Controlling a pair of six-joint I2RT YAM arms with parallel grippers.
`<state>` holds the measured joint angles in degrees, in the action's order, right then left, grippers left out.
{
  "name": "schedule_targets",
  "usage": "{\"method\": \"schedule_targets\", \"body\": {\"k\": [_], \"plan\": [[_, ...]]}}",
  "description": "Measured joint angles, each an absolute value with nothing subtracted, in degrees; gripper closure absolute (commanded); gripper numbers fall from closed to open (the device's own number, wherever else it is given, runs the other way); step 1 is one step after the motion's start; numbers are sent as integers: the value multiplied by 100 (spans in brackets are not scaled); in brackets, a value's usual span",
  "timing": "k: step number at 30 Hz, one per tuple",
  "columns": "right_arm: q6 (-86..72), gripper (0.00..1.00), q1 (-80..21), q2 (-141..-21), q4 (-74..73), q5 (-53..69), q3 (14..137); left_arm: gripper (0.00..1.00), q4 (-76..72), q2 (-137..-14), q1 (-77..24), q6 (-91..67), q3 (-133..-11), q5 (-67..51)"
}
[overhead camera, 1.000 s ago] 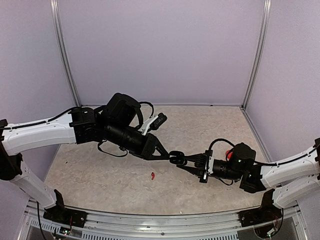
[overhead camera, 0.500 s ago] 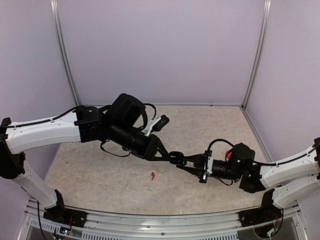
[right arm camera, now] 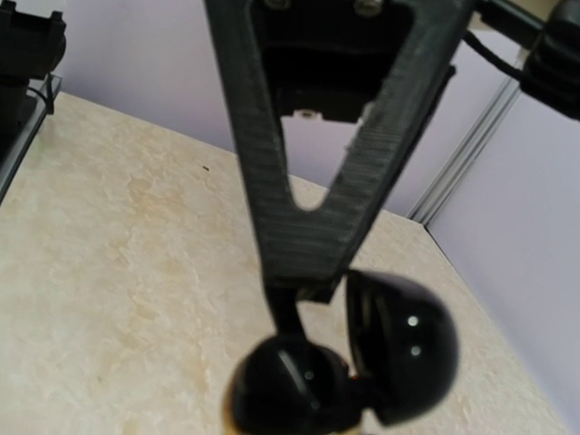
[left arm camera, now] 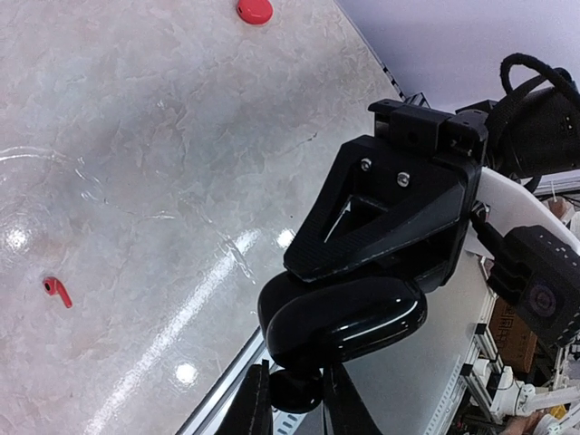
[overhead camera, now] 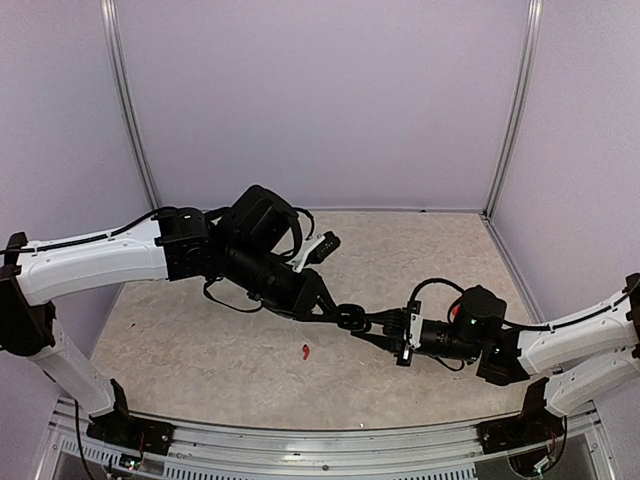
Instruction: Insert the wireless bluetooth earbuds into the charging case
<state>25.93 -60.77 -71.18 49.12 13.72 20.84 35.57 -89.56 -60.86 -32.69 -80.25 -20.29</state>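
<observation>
Aloft, left hand (overhead camera: 333,314) tight on black earbud (left arm camera: 294,388), right hand (overhead camera: 366,325) tight on black case (left arm camera: 349,317).

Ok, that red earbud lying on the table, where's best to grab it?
Pinch the red earbud across its thin stem, coming straight down from above: it lies flat on the table, and its rounded head would probably slip.

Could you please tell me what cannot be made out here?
- Inside of the black case: right wrist view, blurred and cut off by the bottom edge; top view, too small.
- What the small black piece in the left end effector is: left wrist view, only a round end shows between the fingers.
- The red round thing: left wrist view, cut off by the top edge.
</observation>
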Motion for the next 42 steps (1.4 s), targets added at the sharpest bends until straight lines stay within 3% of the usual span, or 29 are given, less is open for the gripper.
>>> {"method": "schedule_targets", "body": {"k": [42], "plan": [[2598, 100, -6110, -7258, 4954, 1533, 2071, 76, 3990, -9236, -6121, -3242, -8359, -1870]]}}
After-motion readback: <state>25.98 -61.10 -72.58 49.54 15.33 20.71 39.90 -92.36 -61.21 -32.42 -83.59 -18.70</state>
